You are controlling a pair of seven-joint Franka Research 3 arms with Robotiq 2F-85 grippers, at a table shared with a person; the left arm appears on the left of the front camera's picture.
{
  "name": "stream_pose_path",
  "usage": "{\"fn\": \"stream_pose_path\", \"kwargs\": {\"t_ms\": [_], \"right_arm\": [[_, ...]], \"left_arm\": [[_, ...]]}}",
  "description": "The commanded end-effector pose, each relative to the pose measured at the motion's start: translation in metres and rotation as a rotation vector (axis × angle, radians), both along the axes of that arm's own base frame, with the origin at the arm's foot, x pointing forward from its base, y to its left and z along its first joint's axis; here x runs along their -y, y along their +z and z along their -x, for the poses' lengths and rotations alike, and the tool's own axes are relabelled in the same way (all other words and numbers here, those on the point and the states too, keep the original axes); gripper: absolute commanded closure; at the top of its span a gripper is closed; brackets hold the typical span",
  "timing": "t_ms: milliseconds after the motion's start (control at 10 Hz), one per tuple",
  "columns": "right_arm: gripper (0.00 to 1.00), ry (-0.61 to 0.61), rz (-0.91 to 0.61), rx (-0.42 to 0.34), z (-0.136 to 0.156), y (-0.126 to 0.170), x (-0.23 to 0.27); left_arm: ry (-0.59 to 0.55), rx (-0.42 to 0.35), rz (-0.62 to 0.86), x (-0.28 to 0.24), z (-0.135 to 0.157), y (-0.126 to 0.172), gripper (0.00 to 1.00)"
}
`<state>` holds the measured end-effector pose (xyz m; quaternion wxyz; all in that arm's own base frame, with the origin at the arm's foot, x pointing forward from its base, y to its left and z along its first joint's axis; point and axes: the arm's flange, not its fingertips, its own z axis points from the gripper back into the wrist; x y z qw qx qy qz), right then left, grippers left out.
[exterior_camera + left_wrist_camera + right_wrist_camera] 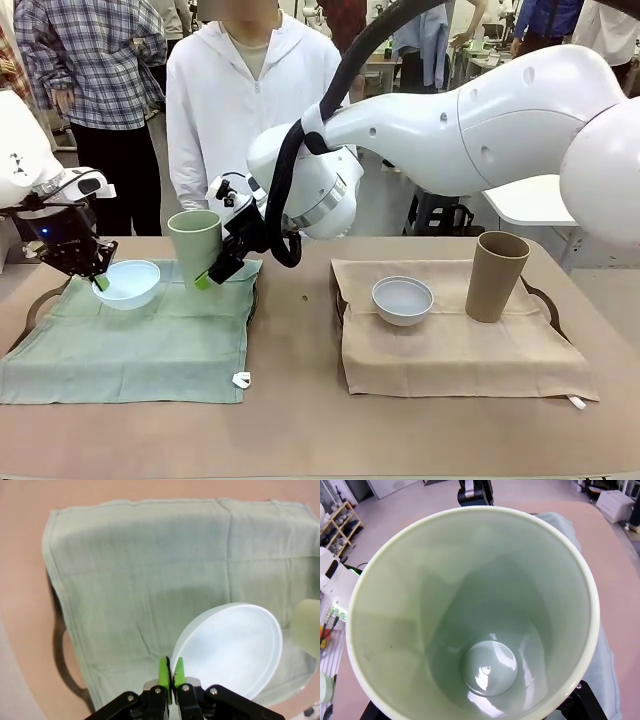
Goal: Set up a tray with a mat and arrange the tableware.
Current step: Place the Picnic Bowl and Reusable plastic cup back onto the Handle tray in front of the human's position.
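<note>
My left gripper (97, 278) is shut on the near rim of the pale blue bowl (128, 283), which is held just above the far left of the green mat (130, 345). In the left wrist view the green pads (164, 672) pinch the edge of that bowl (232, 650) over the mat (150, 565). My right arm reaches across the middle, and its gripper (213, 270) is shut around the lower part of the light green tumbler (195, 243), slightly tilted at the mat's far edge. The right wrist view looks straight down into the tumbler (470, 605).
On the right a tray (545, 300) carries a tan mat (450, 355) with a bluish white bowl (402, 300) and a tan brown tumbler (496, 277). The left tray's handle (35, 305) pokes out from under the green mat. A person in white (250, 100) stands across the table.
</note>
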<state>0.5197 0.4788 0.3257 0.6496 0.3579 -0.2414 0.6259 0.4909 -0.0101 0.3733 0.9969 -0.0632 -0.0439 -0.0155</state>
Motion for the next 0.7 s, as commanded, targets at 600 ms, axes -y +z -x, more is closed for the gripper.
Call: {"fn": "stream_pose_path", "kwargs": {"t_ms": [600], "right_arm": [[0.00, -0.018, 0.035, -0.032, -0.019, -0.035, -0.004]], "left_arm": [[0.004, -0.016, 0.028, -0.004, -0.024, -0.028, 0.96]]}}
